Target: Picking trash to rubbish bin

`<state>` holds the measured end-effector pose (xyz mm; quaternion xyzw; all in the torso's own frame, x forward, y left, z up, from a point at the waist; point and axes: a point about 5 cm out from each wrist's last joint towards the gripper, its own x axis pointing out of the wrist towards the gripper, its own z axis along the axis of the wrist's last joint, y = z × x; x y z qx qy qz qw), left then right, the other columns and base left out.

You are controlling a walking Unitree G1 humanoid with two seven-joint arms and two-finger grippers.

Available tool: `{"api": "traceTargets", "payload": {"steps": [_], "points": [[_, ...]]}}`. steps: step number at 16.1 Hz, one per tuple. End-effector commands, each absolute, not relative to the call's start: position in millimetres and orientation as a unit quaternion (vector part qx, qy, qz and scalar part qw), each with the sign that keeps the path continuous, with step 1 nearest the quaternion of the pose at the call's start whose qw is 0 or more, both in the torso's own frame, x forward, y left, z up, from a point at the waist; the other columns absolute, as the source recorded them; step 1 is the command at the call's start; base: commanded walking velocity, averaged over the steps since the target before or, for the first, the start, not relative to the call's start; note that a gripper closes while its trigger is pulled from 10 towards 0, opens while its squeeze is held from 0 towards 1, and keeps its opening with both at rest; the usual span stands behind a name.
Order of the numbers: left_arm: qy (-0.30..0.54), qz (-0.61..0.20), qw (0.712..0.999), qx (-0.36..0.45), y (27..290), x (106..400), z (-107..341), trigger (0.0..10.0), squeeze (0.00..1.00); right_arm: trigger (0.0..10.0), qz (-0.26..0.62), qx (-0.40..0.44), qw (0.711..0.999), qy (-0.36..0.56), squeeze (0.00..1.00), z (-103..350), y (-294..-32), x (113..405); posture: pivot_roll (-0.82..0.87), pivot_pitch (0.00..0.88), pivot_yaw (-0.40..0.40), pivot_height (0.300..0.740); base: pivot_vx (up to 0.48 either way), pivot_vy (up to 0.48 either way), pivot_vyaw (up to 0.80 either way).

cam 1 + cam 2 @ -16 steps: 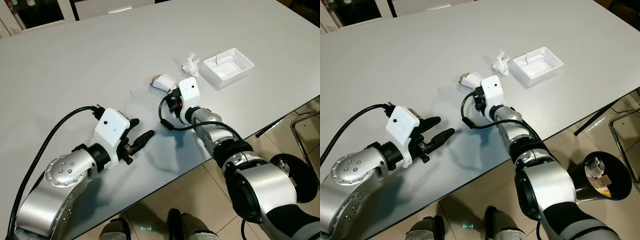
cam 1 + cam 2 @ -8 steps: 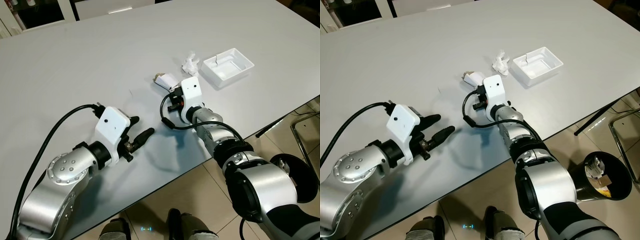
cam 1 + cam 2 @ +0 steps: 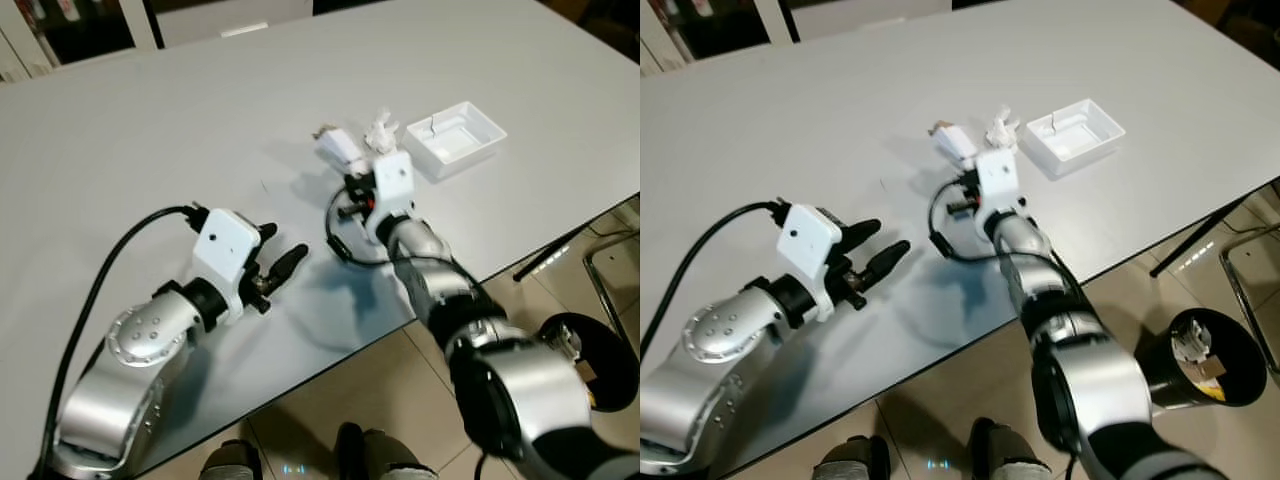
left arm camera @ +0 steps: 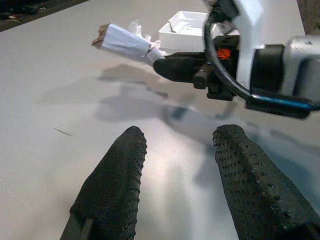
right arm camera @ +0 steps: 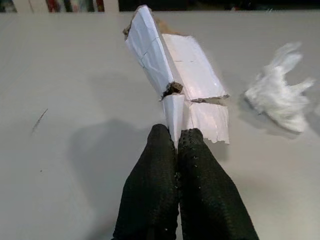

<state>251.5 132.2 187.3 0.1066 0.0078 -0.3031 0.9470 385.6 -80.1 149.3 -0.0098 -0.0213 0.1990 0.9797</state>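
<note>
table (image 3: 150, 120) — grey | on it: white tray (image 3: 455, 138), crumpled tissue (image 3: 380, 130) — just beside

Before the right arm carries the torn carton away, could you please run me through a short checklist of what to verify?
1. Right gripper shut on the torn white carton: ok.
2. Carton lifted off the table: ok, its shadow lies apart beneath it.
3. Grip secure: cannot tell; only a thin torn flap is pinched.
4. Left gripper out of the way: ok, open and hovering over bare table.
5. Black bin on the floor by the robot's right: ok, open-topped.
6. Crumpled tissue and white tray undisturbed: ok.
</note>
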Motion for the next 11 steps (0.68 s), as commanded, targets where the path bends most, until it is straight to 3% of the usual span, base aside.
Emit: {"api": "traceTargets", "payload": {"steps": [1, 3, 7, 11], "points": [[0.011, -0.3, 0.948, 0.106, 129.9, 249.8, 182.4, 10.0, 0.0, 0.0, 0.185, -0.02, 0.981, -0.062, 0.0, 154.7, -87.1, 383.8, 0.01, 0.12, -0.044, 0.74, 0.0, 0.0, 0.0], [0.004, -0.288, 0.952, 0.099, 128.4, 249.0, 181.0, 10.0, 0.0, 0.0, 0.156, -0.058, 0.975, -0.147, 0.0, 155.0, -103.2, 368.8, 0.01, 0.109, -0.048, 0.74, 0.0, 0.0, 0.0], [-0.002, -0.268, 0.958, 0.098, 131.4, 251.2, 179.0, 10.0, 0.0, 0.0, 0.155, -0.112, 0.961, -0.2, 0.0, 142.4, -112.9, 341.5, 0.01, 0.099, -0.049, 0.74, 0.0, 0.0, 0.0], [0.013, -0.211, 0.973, 0.088, 138.6, 253.2, 174.2, 10.0, 0.0, 0.0, 0.101, -0.07, 0.975, -0.184, 0.0, 138.5, -133.9, 326.9, 0.01, 0.093, -0.044, 0.74, 0.0, 0.0, 0.0]]}}
